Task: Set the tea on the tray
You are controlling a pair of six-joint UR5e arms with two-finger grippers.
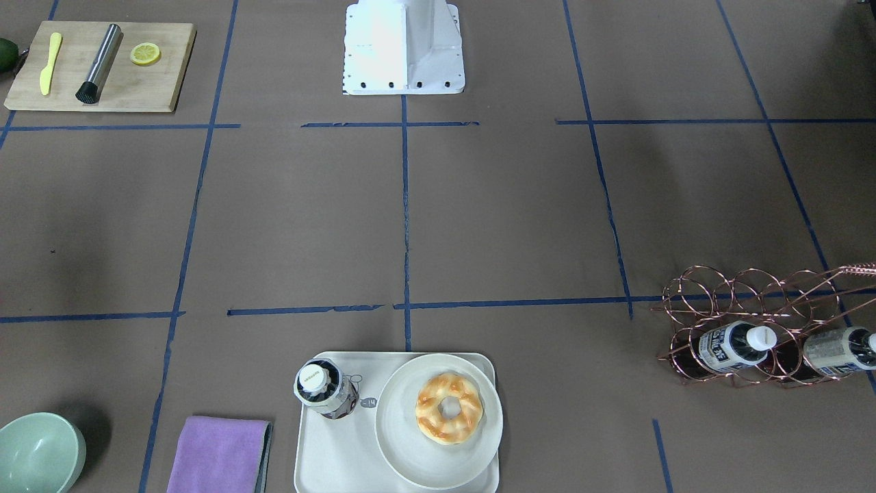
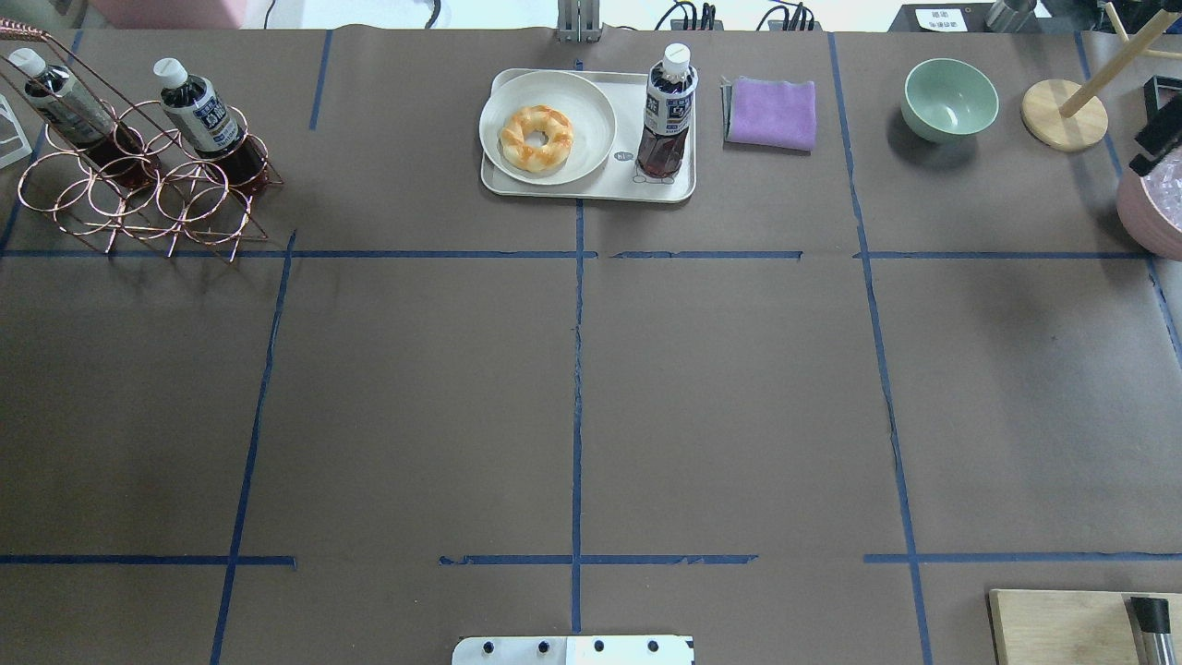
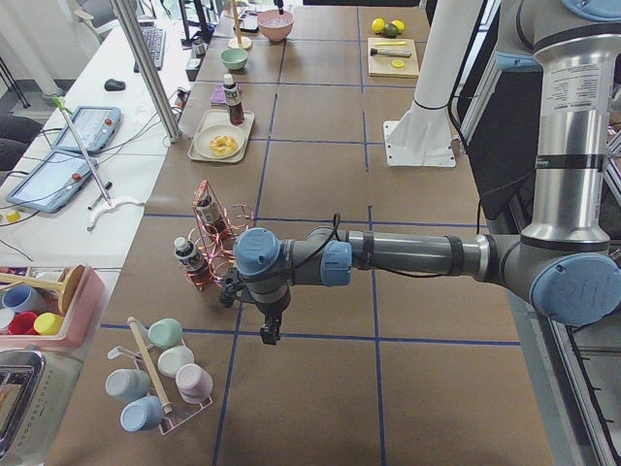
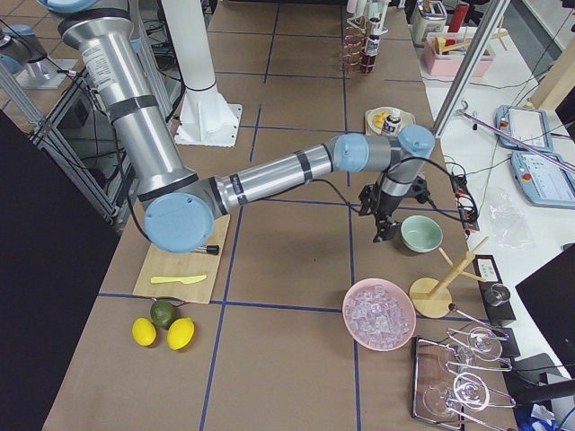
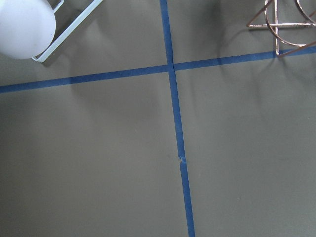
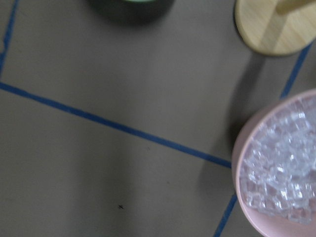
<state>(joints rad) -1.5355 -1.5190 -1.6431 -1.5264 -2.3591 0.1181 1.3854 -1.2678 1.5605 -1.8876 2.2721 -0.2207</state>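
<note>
One tea bottle [image 1: 325, 390] with a white cap stands upright on the left part of the cream tray [image 1: 335, 452], beside the round plate; it also shows in the overhead view [image 2: 667, 115] on the tray [image 2: 591, 189]. Two more tea bottles [image 2: 199, 106] [image 2: 51, 92] lie in a copper wire rack [image 2: 138, 185]. My left gripper [image 3: 269, 335] hangs over the table near the rack and shows only in the exterior left view. My right gripper [image 4: 384, 233] hangs near the green bowl and shows in the exterior right view and at the right edge of the overhead view. Both are open.
A round plate [image 1: 404, 438] with a doughnut [image 1: 448, 407] fills the tray's other side. A purple cloth [image 1: 219, 452] and a green bowl [image 1: 37, 455] sit beside the tray. A wooden board [image 1: 102, 68], a pink bowl of ice [image 4: 379, 314] and a wooden stand [image 2: 1062, 115] are also there.
</note>
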